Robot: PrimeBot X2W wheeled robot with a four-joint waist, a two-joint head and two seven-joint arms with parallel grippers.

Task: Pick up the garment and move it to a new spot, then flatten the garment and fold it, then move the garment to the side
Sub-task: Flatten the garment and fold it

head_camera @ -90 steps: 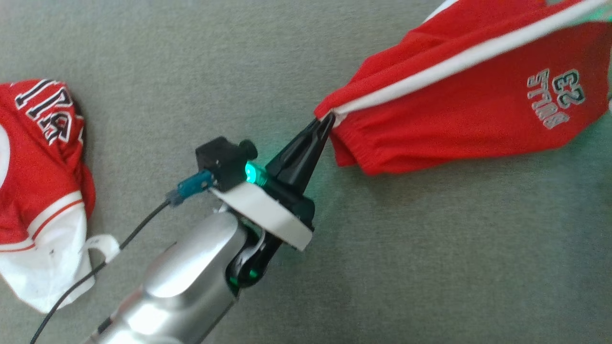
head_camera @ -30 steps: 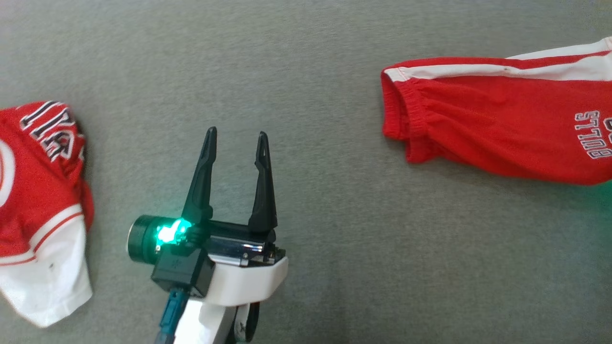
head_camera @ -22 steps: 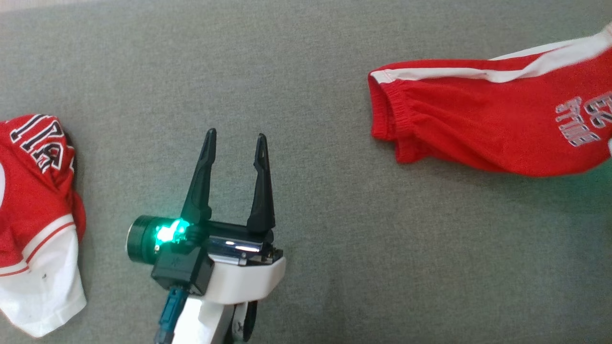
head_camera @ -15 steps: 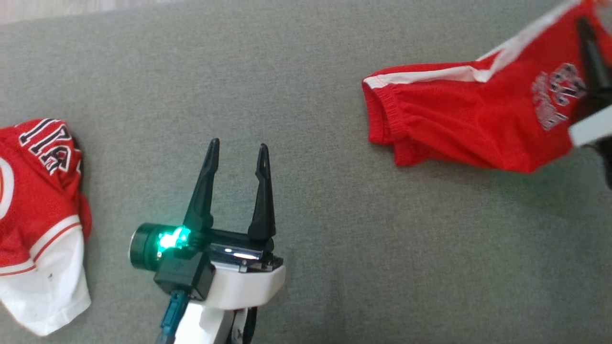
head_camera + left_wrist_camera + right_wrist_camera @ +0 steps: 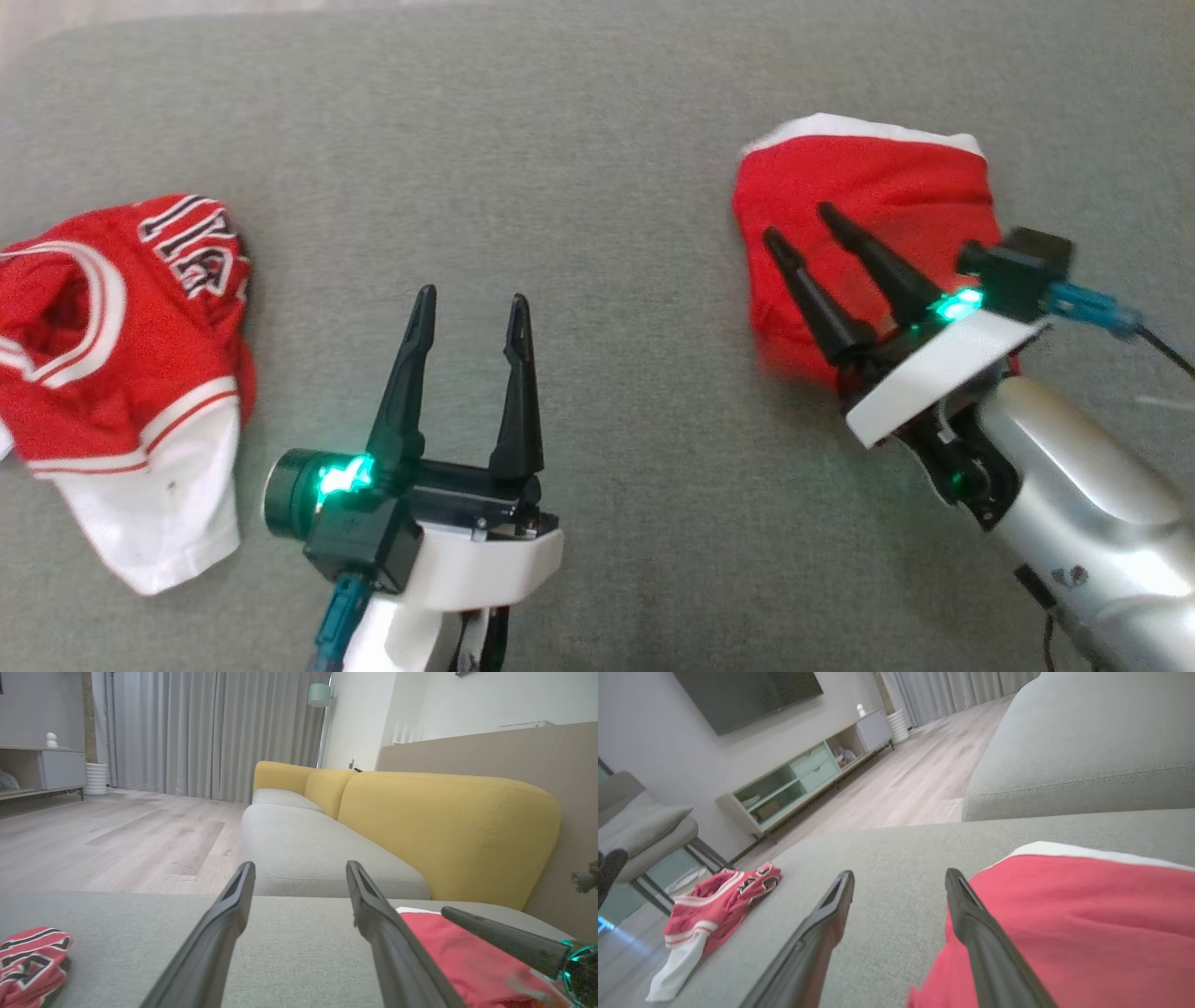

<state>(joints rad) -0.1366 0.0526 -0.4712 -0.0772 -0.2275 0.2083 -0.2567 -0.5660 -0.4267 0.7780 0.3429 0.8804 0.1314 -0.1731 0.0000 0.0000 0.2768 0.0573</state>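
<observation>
1. Looks down from above on a grey sofa cushion [image 5: 607, 140] with both grippers reaching over it.
2. Finds the red shorts [image 5: 868, 187] on the right, toward the far side, doubled over into a short, compact packet with a white stripe [image 5: 868, 126] along the far edge.
3. Differs sharply from half a second ago: then stretched out long with one end lifted in a closed grip, now laid back over itself and let go.
4. Places the right gripper [image 5: 800, 222] low over the near part of the shorts, fingers spread apart with nothing clamped between them. Cannot tell about contact with the cloth.
5. Places the left gripper [image 5: 471, 299] near and left of centre over bare cushion, fingers apart, empty, well apart from the shorts.
6. Notes a crumpled red and white jersey [image 5: 121, 308] at the far left, well apart from everything else.
7. Reads as the fold just made and released.
8. Leaves the move to the side, likely needing a fresh pinch through both layers to keep the fold from falling open.
</observation>
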